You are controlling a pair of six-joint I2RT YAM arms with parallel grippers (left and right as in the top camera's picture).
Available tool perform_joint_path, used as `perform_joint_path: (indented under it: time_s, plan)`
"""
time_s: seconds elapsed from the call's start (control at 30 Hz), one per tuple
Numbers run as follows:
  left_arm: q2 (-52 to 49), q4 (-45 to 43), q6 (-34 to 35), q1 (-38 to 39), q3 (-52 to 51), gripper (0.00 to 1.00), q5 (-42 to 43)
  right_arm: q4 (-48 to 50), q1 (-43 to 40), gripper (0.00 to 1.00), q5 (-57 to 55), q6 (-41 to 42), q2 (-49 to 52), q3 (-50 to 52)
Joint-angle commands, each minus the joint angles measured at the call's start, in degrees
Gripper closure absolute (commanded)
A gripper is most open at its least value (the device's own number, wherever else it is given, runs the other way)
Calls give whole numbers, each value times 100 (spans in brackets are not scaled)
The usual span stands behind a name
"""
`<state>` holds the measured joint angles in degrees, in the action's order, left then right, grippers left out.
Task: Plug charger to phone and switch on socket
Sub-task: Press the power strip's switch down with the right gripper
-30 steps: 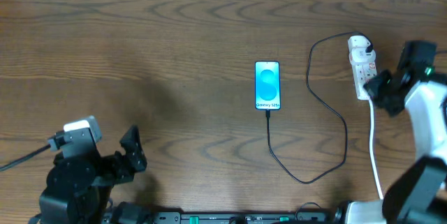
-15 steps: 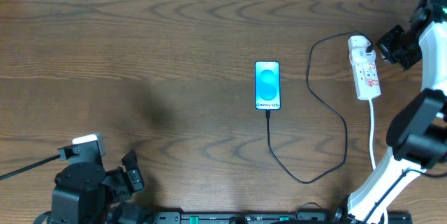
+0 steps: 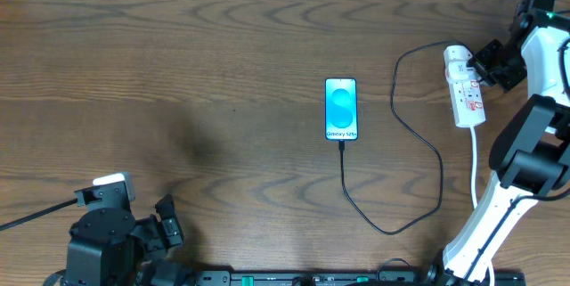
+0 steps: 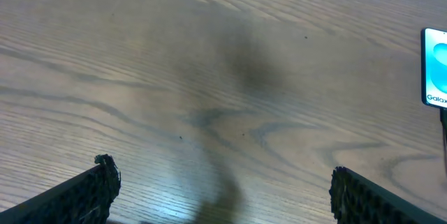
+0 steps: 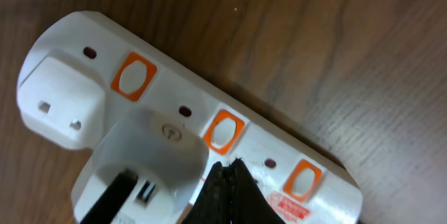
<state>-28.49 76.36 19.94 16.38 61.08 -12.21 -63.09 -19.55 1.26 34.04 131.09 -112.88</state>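
Note:
The phone [image 3: 341,108] lies face up mid-table, its screen bright cyan; the left wrist view catches it at the right edge [image 4: 436,67]. The charger's black cable [image 3: 440,172] runs from the phone's near short edge, loops across the wood and reaches the top of the socket [image 3: 466,92]. The socket [image 5: 209,123] is a white strip with orange switches, and a white adapter [image 5: 150,155] is plugged into it. My right gripper [image 5: 225,169] is shut, its tips just over the strip below the middle orange switch [image 5: 223,130]. My left gripper [image 4: 223,190] is open above bare wood, far left.
A second white plug [image 5: 59,102] caps the socket's rounded end. The socket's white cord [image 3: 478,188] trails toward the near edge beside the right arm's base. The table [image 3: 178,72] is dark wood.
My right gripper left the socket's right side, swung up and away, then came back in over the strip's upper part. The left arm drew back toward the near-left corner.

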Motion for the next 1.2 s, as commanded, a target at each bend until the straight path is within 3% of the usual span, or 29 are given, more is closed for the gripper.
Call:
perform_joint_path:
  time_s: [0.0,1.17]
  plan:
    - [22,15,74,2,0,2,-70,28,-28,99,-87,-46,85,-138]
    - [22,15,74,2,0,2,-72,87,433,99,826,-44,588,-20]
